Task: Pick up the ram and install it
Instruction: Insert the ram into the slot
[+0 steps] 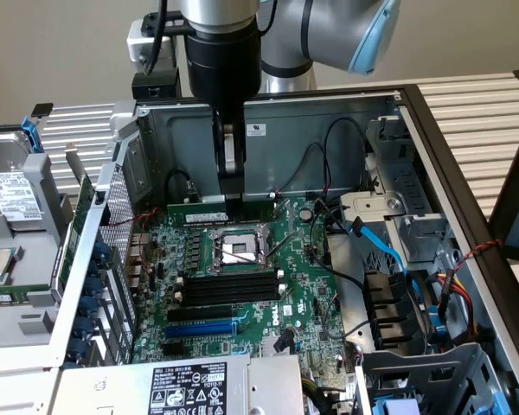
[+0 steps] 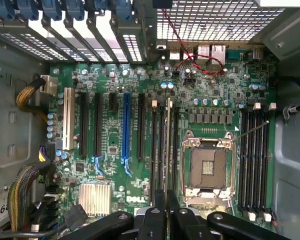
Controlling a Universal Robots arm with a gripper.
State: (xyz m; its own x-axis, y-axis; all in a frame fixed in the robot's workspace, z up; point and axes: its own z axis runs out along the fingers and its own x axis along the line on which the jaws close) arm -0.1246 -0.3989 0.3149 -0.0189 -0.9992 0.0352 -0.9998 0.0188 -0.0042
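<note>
The ram point(image 1: 203, 212) is a dark-green stick with a small white label. It hangs level over the motherboard point(image 1: 294, 285) inside the open computer case. My gripper point(image 1: 233, 197) reaches straight down from above and is shut on the ram's top edge. In the wrist view the ram point(image 2: 168, 150) shows edge-on as a thin pale line. It runs along the long black memory slots point(image 2: 160, 150) beside the CPU socket point(image 2: 208, 167). The gripper point(image 2: 166, 210) sits near the stick's middle. I cannot tell whether the ram touches a slot.
A blue expansion slot point(image 1: 199, 328) lies in front of the black memory slots point(image 1: 221, 287). Blue and black cables point(image 1: 389, 246) crowd the exterior view's right. The case's back wall point(image 1: 311, 138) rises behind the gripper. A hard drive point(image 1: 13, 194) lies outside the case on the left.
</note>
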